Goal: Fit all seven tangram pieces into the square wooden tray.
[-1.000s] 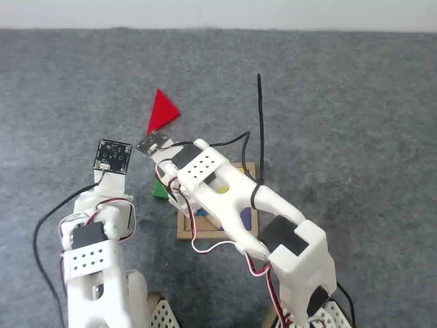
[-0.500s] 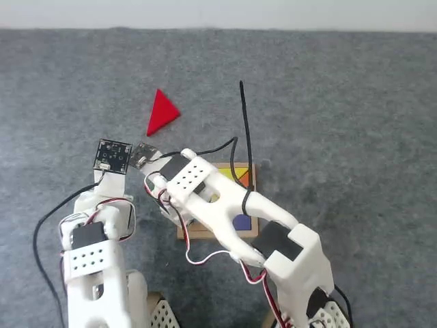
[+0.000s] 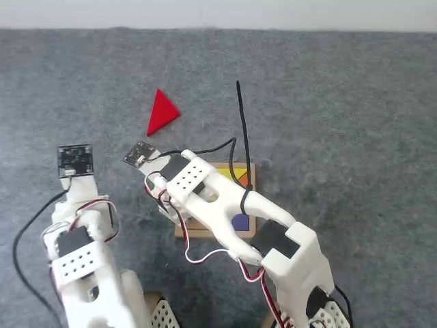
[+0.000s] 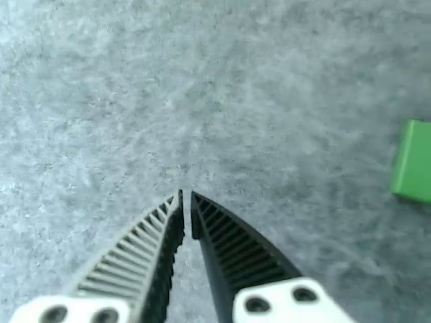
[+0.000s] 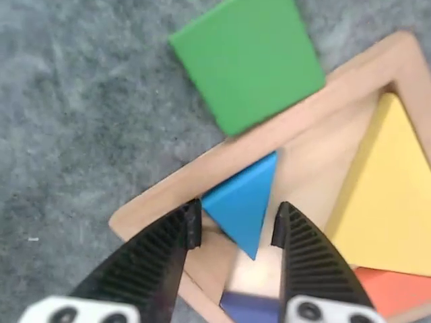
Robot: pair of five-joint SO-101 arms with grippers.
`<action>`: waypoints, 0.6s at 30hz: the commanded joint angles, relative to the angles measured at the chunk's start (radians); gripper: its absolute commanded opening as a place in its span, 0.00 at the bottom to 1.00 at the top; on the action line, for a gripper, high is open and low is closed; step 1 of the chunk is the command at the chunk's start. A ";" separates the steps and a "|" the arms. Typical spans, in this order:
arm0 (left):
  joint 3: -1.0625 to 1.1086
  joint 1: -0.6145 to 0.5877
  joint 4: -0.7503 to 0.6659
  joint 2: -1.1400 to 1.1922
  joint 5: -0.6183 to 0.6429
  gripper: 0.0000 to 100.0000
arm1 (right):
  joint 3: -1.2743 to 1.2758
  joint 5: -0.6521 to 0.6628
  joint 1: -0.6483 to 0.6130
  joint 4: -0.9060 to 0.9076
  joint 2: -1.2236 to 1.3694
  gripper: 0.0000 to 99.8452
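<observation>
Status, all positions relative to the tray [image 5: 176, 192]:

- Right gripper [image 5: 236, 225]: low over the tray's near-left corner. Jaws at a medium gap, 1 finger on each side of the blue triangle [image 5: 244, 205]. Can't tell whether the pads actually press it.
- Blue triangle: inside the tray, against the left rim, 1 point aimed at the tray's centre.
- Yellow triangle [image 5: 384, 188]: seated in the tray, further in from the blue one, with bare wood between them.
- Orange piece [image 5: 390, 286]: in the tray, touching the yellow triangle's edge.
- Dark blue piece [image 5: 246, 306]: in the tray, just past the blue triangle's point (mostly cut off in the right wrist view).
- Green square [image 5: 248, 62]: flat on the grey mat [image 3: 341, 102], just outside the tray's left rim. 1 corner is almost on the wood, contact unclear.
- Red triangle [image 3: 162, 113]: on the mat, well beyond the tray's far-left corner.
- Left gripper [image 4: 186, 198]: well off the tray's left side, over bare mat. Jaws pinched to a thin slit, nothing between them. The green square sits off to 1 side of it.

So 4 pieces are in the tray and 2 lie outside.
</observation>
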 commanded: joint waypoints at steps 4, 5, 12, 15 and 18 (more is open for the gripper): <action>-0.070 -0.012 -0.029 -0.025 0.023 0.02 | -0.057 0.014 0.035 -0.035 0.015 0.19; -0.070 -0.012 -0.029 -0.025 0.023 0.02 | -0.057 0.014 0.050 -0.030 0.013 0.18; -0.068 -0.012 -0.029 -0.025 0.021 0.02 | -0.060 0.055 0.128 0.004 0.010 0.07; -0.068 -0.011 -0.029 -0.025 0.020 0.02 | -0.060 0.074 0.130 0.015 0.010 0.08; -0.067 -0.011 -0.029 -0.025 0.020 0.02 | -0.060 0.086 0.131 0.016 0.008 0.11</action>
